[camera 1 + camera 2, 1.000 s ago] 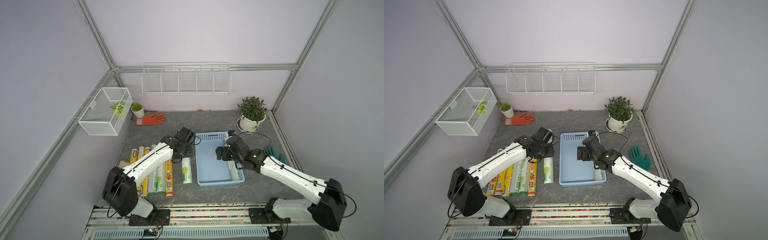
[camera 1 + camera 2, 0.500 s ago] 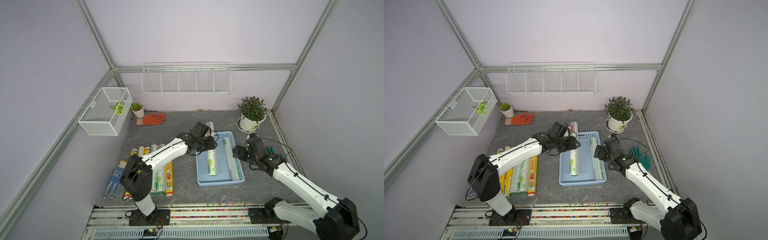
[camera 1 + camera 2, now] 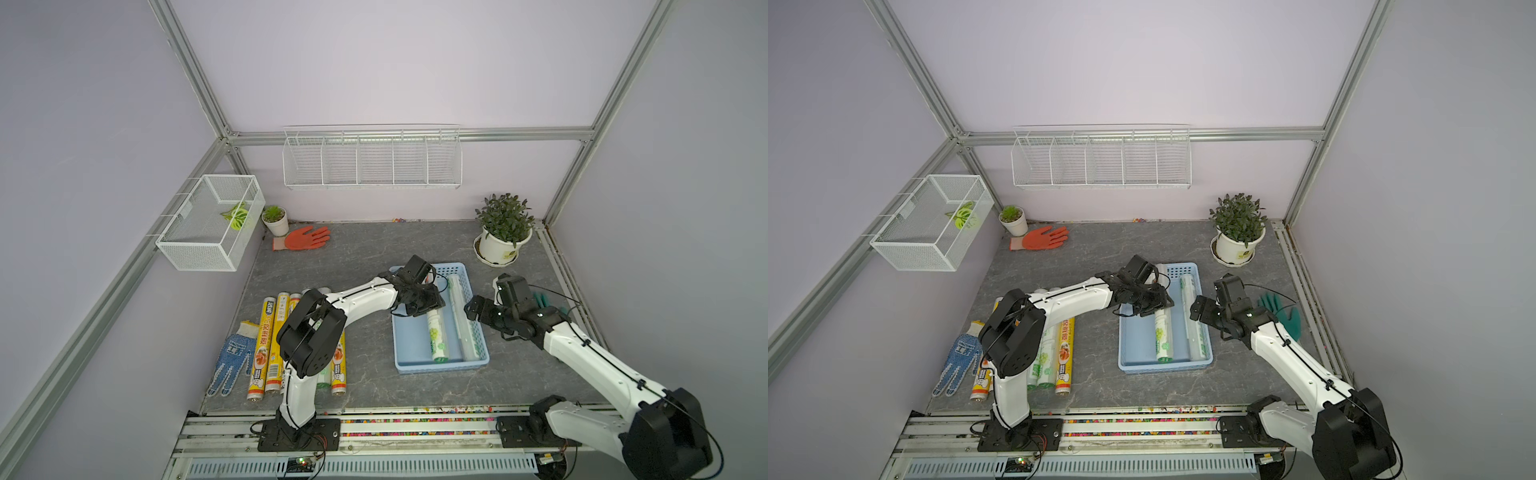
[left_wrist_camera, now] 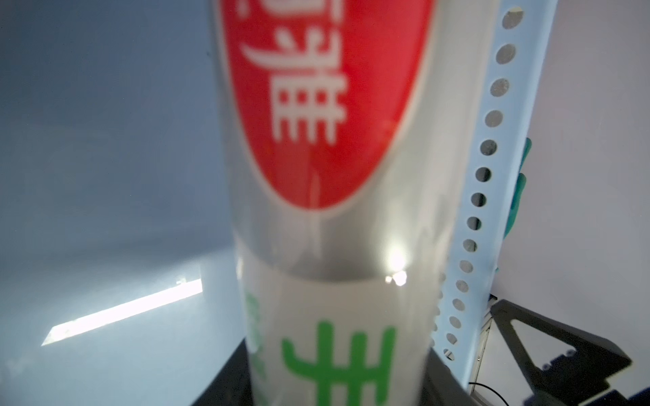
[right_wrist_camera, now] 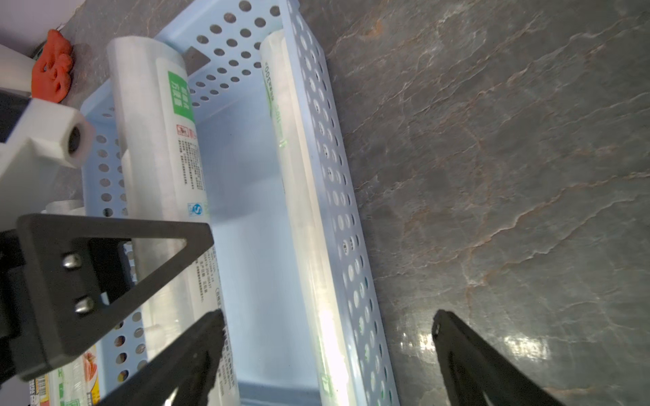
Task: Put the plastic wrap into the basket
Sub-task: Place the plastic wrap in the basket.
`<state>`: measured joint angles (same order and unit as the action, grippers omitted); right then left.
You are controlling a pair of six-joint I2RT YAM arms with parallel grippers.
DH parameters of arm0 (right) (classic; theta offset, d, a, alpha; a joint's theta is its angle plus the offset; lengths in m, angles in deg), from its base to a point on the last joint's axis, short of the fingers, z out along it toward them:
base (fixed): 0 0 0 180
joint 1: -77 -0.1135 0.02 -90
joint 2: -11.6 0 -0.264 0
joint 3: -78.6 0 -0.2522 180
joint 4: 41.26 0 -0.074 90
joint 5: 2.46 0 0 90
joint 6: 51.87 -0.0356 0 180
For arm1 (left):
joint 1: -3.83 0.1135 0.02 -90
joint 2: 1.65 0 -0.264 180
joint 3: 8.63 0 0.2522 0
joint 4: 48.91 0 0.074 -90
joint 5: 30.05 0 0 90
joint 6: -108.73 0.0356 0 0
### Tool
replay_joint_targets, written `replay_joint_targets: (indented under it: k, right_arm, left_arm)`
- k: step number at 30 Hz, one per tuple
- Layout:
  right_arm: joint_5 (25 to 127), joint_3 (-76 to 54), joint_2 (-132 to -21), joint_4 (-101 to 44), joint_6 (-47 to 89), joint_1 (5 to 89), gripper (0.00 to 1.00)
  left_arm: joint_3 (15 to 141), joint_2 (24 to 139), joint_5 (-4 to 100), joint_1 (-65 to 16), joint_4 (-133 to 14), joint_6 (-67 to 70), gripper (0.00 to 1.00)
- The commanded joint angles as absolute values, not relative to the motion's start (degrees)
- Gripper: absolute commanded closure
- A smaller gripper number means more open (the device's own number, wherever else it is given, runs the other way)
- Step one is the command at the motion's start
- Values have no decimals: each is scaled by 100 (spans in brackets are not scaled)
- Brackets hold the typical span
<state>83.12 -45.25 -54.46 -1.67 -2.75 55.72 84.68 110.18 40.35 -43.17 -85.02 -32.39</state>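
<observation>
Grey marbled table [image 3: 365, 249] makes the floor of my purple-walled cell. In its middle stands the blue basket [image 3: 440, 366], and to the left lie the waiting rolls [image 3: 270, 332]. Inside the basket, the wall-side roll [image 3: 465, 340] lies along the right wall. My left gripper [image 3: 419, 305] is closed narrowly around the green-print roll [image 3: 437, 336], whose near end is already low in the basket. My right gripper [image 3: 471, 309] hangs just right of the basket, fingers wide apart, holding nothing.

To finish well, I think I should lower the far end until this roll lies flat and parallel to its neighbour, and only then open. If I release it tilted, it could rest on the rim.

The top right view shows that far end just beyond my wrist. The right wrist view shows the green-print roll [image 5: 154, 158] seeming to reach over the far rim. The left wrist view gives only its blurred label beside the perforated wall.
</observation>
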Motion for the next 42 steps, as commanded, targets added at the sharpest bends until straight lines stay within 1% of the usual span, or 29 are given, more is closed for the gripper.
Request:
replay_joint_targets:
  k: [1,7,14,17,19,22,25,32,37,42]
  right_arm:
    - [7950,-4551,-5560,-307,-133,5600,3]
    - [7790,-4453,-5750,-234,2,5600,3]
    - [7717,-4396,-5859,-166,146,5600,2]
    - [7724,-4396,-5871,-148,156,5604,3]
    - [7722,-4404,-5870,-161,157,5599,3]
    - [7708,-4394,-5897,-168,145,5601,2]
    - [7714,-4387,-5918,-159,156,5607,2]
    - [7735,-4378,-5901,-142,132,5605,2]
    - [7798,-4330,-5864,-46,141,5606,3]
    - [8204,-4178,-5578,298,205,5600,2]
  left_arm:
    - [8752,11160,3778,-4418,-8121,-3380,73]
    - [8909,11459,3751,-4448,-8064,-3430,69]
    - [8953,11667,3658,-4456,-7999,-3490,60]
    - [8929,11703,3658,-4466,-7980,-3537,54]
    - [8924,11725,3658,-4461,-7981,-3529,53]
    - [8915,11721,3674,-4475,-8011,-3507,46]
    - [8908,11704,3668,-4476,-8012,-3481,42]
    - [8871,11733,3668,-4485,-7991,-3480,39]
    - [8847,11693,3567,-4478,-7910,-3533,41]
    - [8751,11243,3951,-4502,-8102,-3409,38]
